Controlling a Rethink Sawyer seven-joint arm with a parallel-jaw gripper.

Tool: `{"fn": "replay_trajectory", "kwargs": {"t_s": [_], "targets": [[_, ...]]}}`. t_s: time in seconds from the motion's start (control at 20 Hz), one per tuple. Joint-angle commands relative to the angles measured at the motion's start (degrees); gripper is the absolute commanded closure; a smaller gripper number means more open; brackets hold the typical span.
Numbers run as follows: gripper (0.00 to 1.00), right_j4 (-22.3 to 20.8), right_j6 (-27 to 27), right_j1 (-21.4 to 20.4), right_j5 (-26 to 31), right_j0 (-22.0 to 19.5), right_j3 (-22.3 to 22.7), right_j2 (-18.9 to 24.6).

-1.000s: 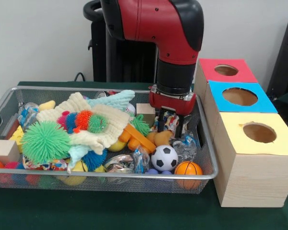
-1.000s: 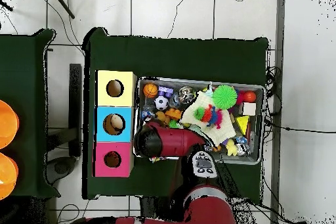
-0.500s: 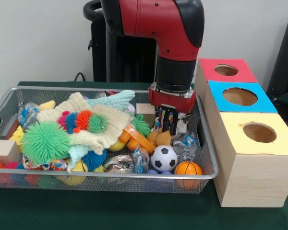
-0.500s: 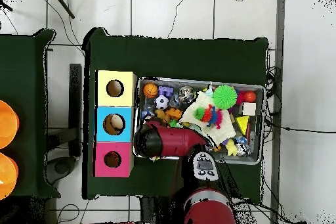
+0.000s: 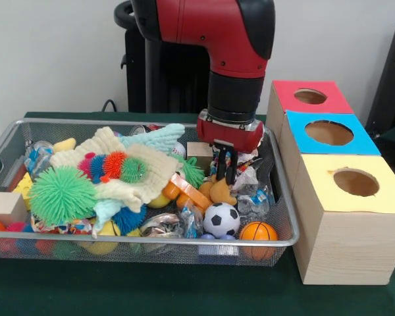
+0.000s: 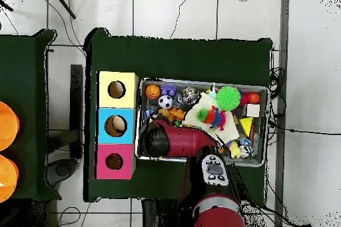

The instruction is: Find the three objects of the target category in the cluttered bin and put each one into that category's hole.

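The gripper (image 5: 224,172) is still down in the bin (image 5: 184,242), fingers clamped on a crinkly wrapper (image 5: 240,160). One item is probably leaving for a hole.

Plain pale wall (image 5: 52,52) behind, evenly lit. Bench (image 5: 151,289) covered in dark green cloth. Black chair-like shape (image 5: 392,72) at the right edge of the front view. Overhead: white tiled floor (image 6: 180,11) with dark cables (image 6: 296,131), a second green-covered table (image 6: 23,104) at left carrying two orange round things (image 6: 5,126).
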Motion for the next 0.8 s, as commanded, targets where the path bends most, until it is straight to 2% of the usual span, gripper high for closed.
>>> {"fn": "replay_trajectory", "kwargs": {"t_s": [0.05,0.45,0.8], "targets": [[1.0,0.94,1.47,1.83,5.96,-3.92,-6.58,3.09],[1.0,1.16,2.45,-4.29,10.97,-2.83,-2.96,1.82],[1.0,1.1,3.39,-7.94,13.35,-1.96,-0.74,0.71]]}}
